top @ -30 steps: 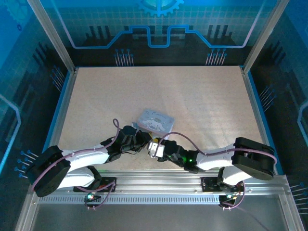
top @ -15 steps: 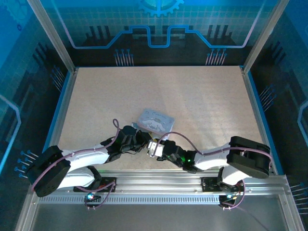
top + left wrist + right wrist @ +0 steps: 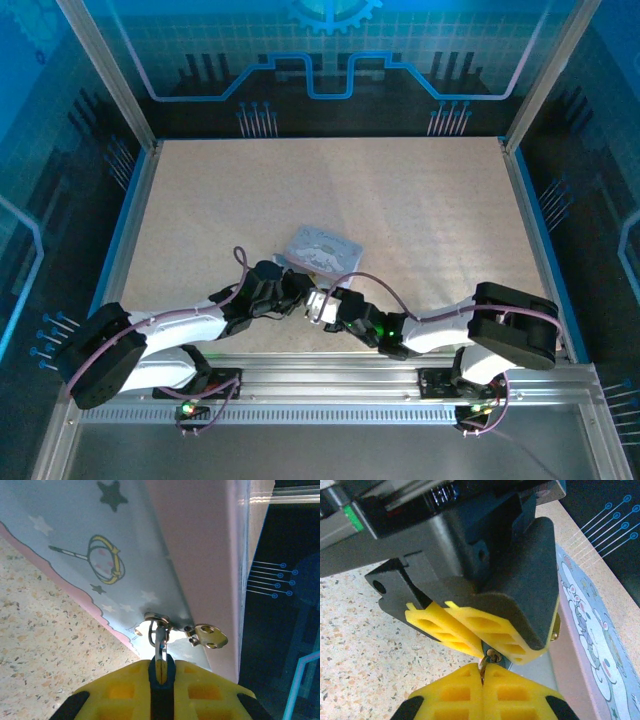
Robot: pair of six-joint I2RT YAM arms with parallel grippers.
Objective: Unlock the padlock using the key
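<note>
The two arms have met nose to nose just in front of the tin [image 3: 322, 250], low over the table [image 3: 420, 200]. In its own wrist view the left gripper [image 3: 160, 669] is clamped tight on the padlock [image 3: 160, 647]. A dark teal sliver sits between the yellow pads, and the thin silvery loop sticks out ahead to a small ring [image 3: 151, 617] at the tin's lower edge. A brass tab [image 3: 209, 636] with two holes hangs just beside that ring (what it belongs to cannot be told).

The right gripper [image 3: 483, 674] is also pinched closed, on a thin metal sliver that is most likely the key [image 3: 484, 665]. Only its tip shows, right under the left fingertips. Whether that tip has entered the keyhole is hidden by the pads.

The step in hand looks like the meeting of key and lock: both parts are held and brought together, and the lock reads as not yet opened. The next move calls for very fine alignment. The left arm should hold the padlock dead steady while the right lines the sliver up with the slot, eases it in and then twists. A skewed push could lever the little lock out of the pads or bend the key.
</note>
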